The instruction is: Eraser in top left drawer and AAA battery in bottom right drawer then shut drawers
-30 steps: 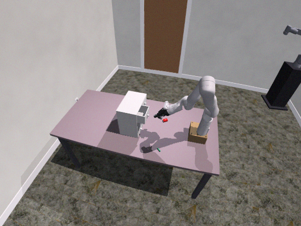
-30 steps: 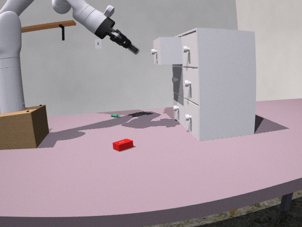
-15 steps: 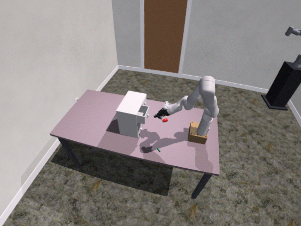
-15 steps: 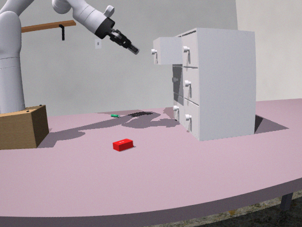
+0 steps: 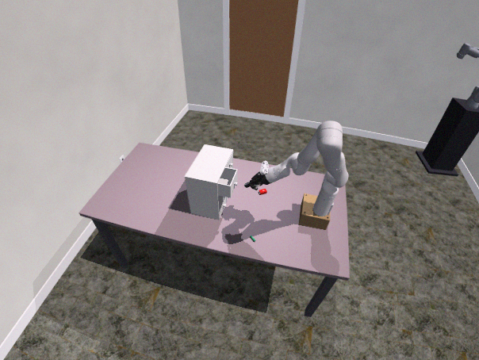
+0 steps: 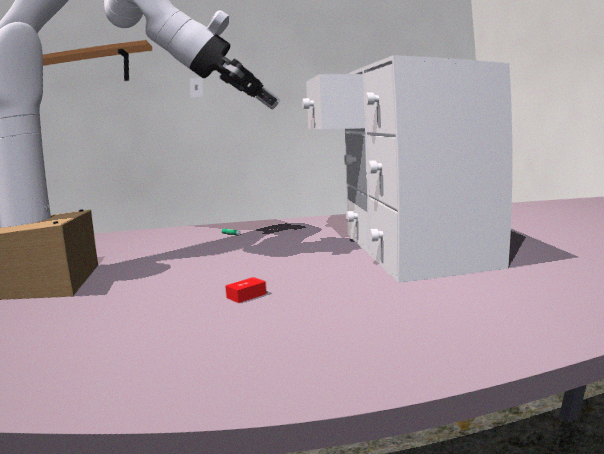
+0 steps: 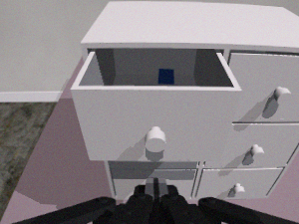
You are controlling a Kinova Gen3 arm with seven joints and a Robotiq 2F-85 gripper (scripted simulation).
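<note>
"Jaws?"
"Closed, nothing between them. I've got them up in the air, angled down, just short of the top-left drawer (image 5: 224,191) (image 6: 341,102) (image 7: 154,118), not touching its knob (image 5: 235,184) (image 6: 308,103) (image 7: 155,139)."
"Drawer state?"
"Pulled partway out of the chest (image 5: 210,162) (image 6: 450,165) (image 7: 189,24), sitting about level. My wrist view shows a blue block (image 7: 166,76) inside, looks like the eraser, partly hidden by the front."
"Other drawers?"
"Right column all pushed in, bottom-right drawer (image 6: 387,250) (image 7: 219,185) included."
"Loose stuff?"
"Red block (image 5: 262,191) (image 6: 246,290) on the desk (image 5: 159,190) (image 6: 250,350) (image 7: 55,128), below my jaws, can't read its marking."
"AAA battery?"
"Green cylinder (image 5: 252,239) (image 6: 230,232), must be that. Lying on its side on the desk, near the long edge, well apart from the chest."
"Arm base?"
"Wooden block (image 5: 313,222) (image 6: 80,260), facing the drawer fronts."

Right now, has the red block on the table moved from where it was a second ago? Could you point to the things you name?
No. In the exterior view, the red block (image 5: 262,191) (image 6: 246,290) lies in the same spot relative to the white chest (image 5: 203,194) (image 6: 452,165).
</note>
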